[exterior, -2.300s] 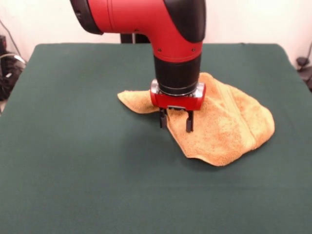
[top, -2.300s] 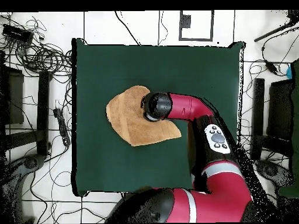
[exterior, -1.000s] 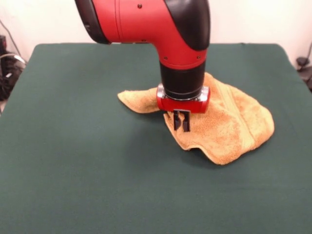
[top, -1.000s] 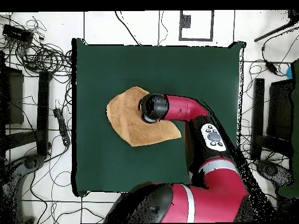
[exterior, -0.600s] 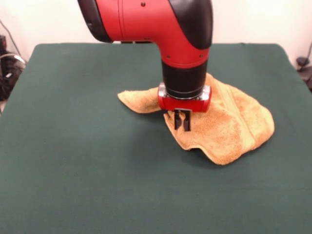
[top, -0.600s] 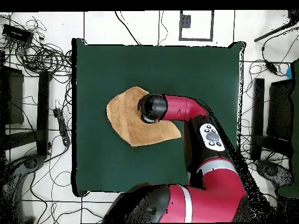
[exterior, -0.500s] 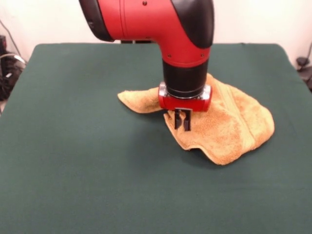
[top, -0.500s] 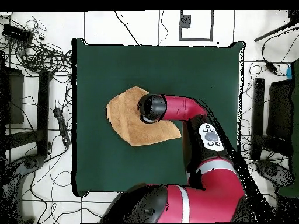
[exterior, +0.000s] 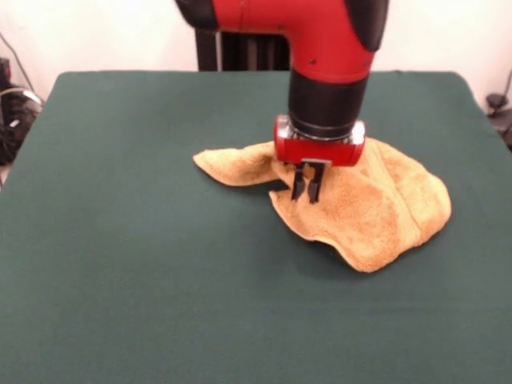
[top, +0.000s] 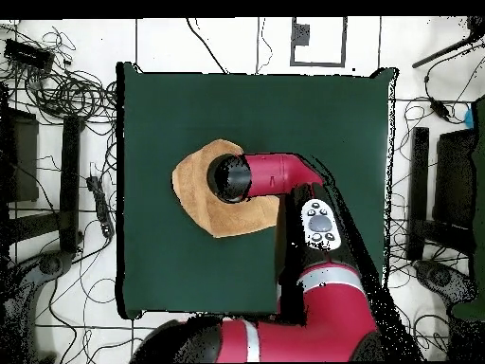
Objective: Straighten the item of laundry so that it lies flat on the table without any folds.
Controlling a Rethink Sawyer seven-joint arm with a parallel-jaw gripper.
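Pinched by the tool, whose jaws are closed on a fold near its left edge in the front view, the towel is seen crumpled at mid-tabletop, its bulk lying rightward of the grip; bare cloth is left open on every side.

Open table — towel only obstacle

The towel lies mid-table, the end effector pinching its fold.
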